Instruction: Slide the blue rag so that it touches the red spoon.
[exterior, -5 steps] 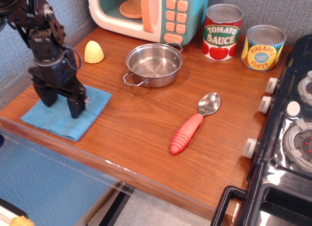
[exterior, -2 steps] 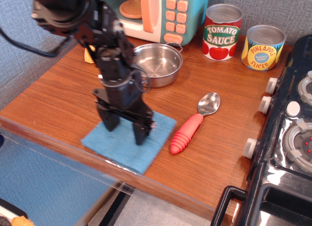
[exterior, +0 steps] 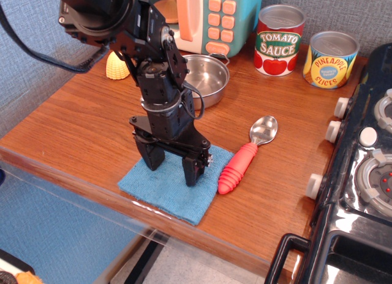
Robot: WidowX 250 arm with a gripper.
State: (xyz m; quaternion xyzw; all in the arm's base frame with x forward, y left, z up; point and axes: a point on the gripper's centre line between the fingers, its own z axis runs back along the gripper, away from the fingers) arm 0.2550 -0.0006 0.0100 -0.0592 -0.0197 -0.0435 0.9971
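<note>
The blue rag (exterior: pixel 168 189) lies flat near the table's front edge, its right corner touching the red spoon's (exterior: pixel 240 166) ribbed handle. The spoon lies diagonally, silver bowl (exterior: pixel 263 130) pointing to the back right. My gripper (exterior: pixel 173 166) stands upright on the rag with both black fingers spread and pressed down onto the cloth; nothing is held between them. The arm hides the rag's back part.
A steel pan (exterior: pixel 202 79) sits behind the arm, a yellow corn toy (exterior: pixel 116 65) at back left, a toy microwave (exterior: pixel 202 14) behind. Tomato sauce (exterior: pixel 278 39) and pineapple (exterior: pixel 331 59) cans stand at back right. A black stove (exterior: pixel 361 168) borders the right.
The gripper has slid the rag from the table's left side rightward along the front edge; its corner now meets the spoon handle, which has shifted slightly right.
</note>
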